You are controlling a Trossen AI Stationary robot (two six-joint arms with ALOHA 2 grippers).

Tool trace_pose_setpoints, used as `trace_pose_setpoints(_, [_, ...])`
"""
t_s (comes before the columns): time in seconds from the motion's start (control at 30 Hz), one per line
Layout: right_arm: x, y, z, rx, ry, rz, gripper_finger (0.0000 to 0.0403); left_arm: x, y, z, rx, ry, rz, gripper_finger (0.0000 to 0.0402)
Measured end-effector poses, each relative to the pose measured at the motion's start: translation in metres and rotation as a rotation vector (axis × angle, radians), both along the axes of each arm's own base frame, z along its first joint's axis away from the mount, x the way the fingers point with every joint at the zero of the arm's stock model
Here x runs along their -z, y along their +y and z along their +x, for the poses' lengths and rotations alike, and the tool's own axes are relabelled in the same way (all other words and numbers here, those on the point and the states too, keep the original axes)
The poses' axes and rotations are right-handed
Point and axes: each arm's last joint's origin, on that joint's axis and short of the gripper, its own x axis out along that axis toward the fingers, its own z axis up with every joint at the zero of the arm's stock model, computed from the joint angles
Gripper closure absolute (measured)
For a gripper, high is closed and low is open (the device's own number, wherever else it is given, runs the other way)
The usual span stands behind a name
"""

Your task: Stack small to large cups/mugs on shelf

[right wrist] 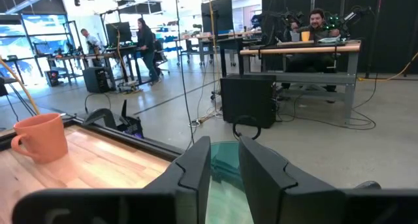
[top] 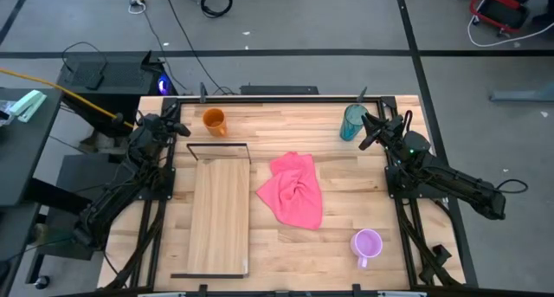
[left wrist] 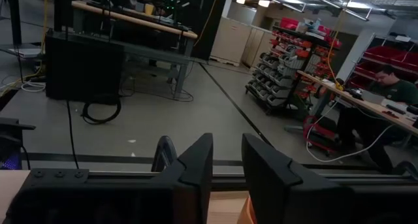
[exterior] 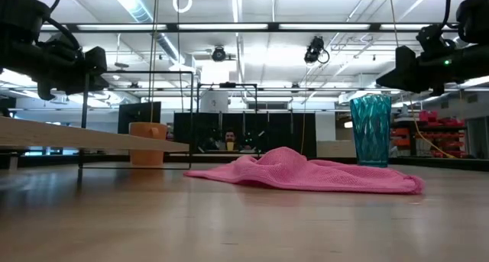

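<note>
The orange mug point(top: 214, 121) stands upright at the table's far left, just right of my left gripper point(top: 183, 128). The teal tumbler point(top: 351, 122) stands upright at the far right, just left of my right gripper point(top: 368, 128), and it shows through that gripper's finger gap in the right wrist view point(right wrist: 224, 165). The purple mug point(top: 367, 243) stands at the near right, out of the low view. The shelf plank point(top: 219, 215) lies left of centre, its wire frame point(top: 218, 145) at the far end. Both grippers hover empty, with a narrow gap between their fingers.
A crumpled pink cloth point(top: 293, 191) lies at the table's centre, between the shelf and the right arm. In the low view it lies in front of the tumbler point(exterior: 370, 130). Black frame rails run along the table's edges. People sit at desks beyond the table.
</note>
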Motion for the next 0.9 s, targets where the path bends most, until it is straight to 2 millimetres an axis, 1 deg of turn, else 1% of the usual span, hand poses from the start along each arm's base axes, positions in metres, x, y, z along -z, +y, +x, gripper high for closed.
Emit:
trace_pose_setpoints(0.2, [0.0000,0.0000,0.0000,0.000,0.000,0.000,0.0315,0.0000,0.0000,0.0000,0.000,0.000,0.000,0.0319])
trace_pose_setpoints(0.47, [0.0000,0.0000,0.0000,0.000,0.000,0.000,0.0315,0.0000,0.0000,0.0000,0.000,0.000,0.000,0.0311])
trace_pose_setpoints(0.77, [0.0000,0.0000,0.0000,0.000,0.000,0.000,0.0315,-0.0005,0.0001,0.0001,0.000,-0.006,0.008,0.0319])
trace_pose_setpoints(0.9, [0.0000,0.0000,0.0000,0.000,0.000,0.000,0.0315,-0.0011,0.0002,0.0001,0.000,-0.012,0.013,0.0316])
